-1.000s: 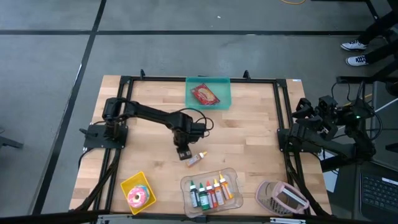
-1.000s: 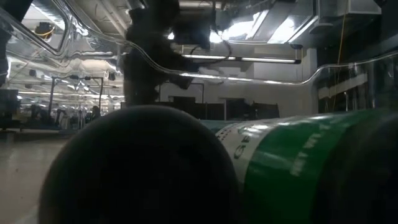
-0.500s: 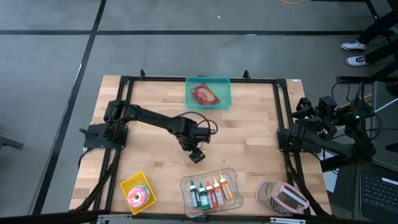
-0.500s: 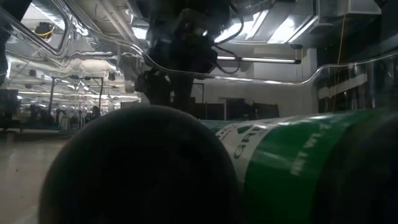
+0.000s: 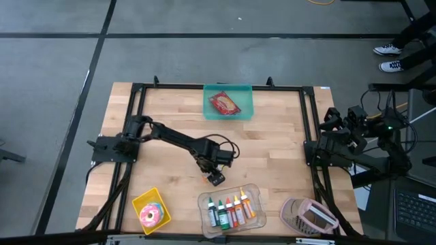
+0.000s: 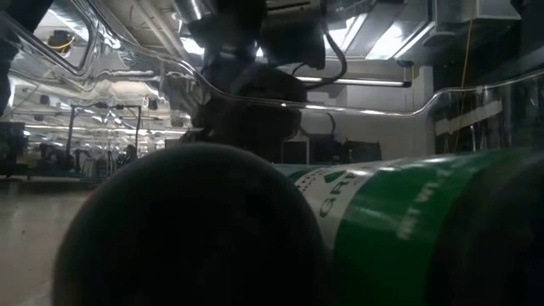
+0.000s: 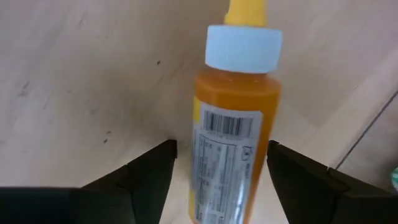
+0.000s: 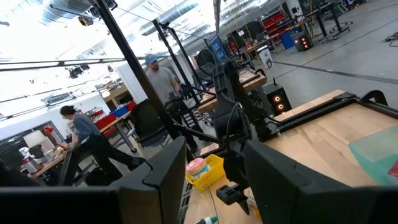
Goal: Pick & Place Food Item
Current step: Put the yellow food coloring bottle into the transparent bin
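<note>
A small orange bottle [image 7: 233, 130] with a white cap and a yellow tip lies on its side on the wooden table [image 5: 272, 146]. My left gripper [image 7: 221, 149] points down over it, open, with one finger on either side of the bottle's body. In the high view the left gripper [image 5: 216, 178] stands just beyond the clear tray and covers the bottle. My right gripper [image 8: 214, 168] waits open at the table's right edge [image 5: 335, 128], raised and holding nothing.
A clear tray [image 5: 230, 207] with several small colour bottles sits just nearside of the left gripper. A yellow box with a doughnut [image 5: 151, 212] stands near left, a pink device [image 5: 310, 216] near right, and a teal tray with a red packet [image 5: 228, 102] far centre. People show beyond the table.
My left gripper has moved toward the table's right and near edges and come down over the orange bottle, rolling at the wrist as it went. The bottle has stayed where it lay.
</note>
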Robot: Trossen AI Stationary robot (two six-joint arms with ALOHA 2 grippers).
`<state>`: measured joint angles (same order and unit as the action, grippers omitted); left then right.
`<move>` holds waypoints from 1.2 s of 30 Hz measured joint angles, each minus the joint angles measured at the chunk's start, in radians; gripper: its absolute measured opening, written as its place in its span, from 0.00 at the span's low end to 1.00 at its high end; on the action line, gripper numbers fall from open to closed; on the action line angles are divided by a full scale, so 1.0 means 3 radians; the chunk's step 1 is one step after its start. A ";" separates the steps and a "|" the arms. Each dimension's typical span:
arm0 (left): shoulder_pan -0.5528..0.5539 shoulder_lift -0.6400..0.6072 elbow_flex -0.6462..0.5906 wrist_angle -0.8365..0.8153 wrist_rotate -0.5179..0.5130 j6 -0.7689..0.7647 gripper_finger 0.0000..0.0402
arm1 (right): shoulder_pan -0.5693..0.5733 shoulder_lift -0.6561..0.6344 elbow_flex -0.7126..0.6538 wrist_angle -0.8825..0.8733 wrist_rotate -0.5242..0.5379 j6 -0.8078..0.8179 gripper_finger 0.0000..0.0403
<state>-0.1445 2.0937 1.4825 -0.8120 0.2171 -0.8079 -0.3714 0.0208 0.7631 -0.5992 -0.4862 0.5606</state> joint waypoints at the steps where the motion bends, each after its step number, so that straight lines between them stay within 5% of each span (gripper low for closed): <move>1: -0.0003 0.0030 0.0010 -0.0001 -0.0007 -0.0035 0.63 | -0.0001 0.0000 0.0000 0.0000 0.0000 0.0000 0.41; 6: 0.0032 0.0094 0.0007 0.0045 0.0007 -0.0212 0.55 | -0.0001 0.0000 0.0000 0.0002 0.0050 0.0000 0.41; 13: 0.0289 -0.0184 -0.0011 0.0628 -0.0351 -0.0256 0.18 | 0.0000 0.0000 0.0000 0.0345 0.0444 0.0338 0.41; 21: 0.0624 -0.0592 -0.0009 0.2339 -0.0777 -0.0009 0.18 | 0.0000 -0.0001 0.0001 0.1009 0.0949 0.1090 0.41; 27: 0.0802 -0.0669 -0.0001 0.4046 -0.0783 0.0356 0.19 | 0.0000 0.0046 0.0004 0.0764 0.1191 0.1147 0.41; 36: 0.0808 -0.0665 -0.0002 0.4367 -0.0750 0.0537 0.19 | -0.0001 0.0314 0.0003 0.0593 0.2255 0.1477 0.41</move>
<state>0.0978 1.8942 1.4818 0.4981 -0.0078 -0.6468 -0.3717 0.1150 0.7639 -0.4214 0.1904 1.0036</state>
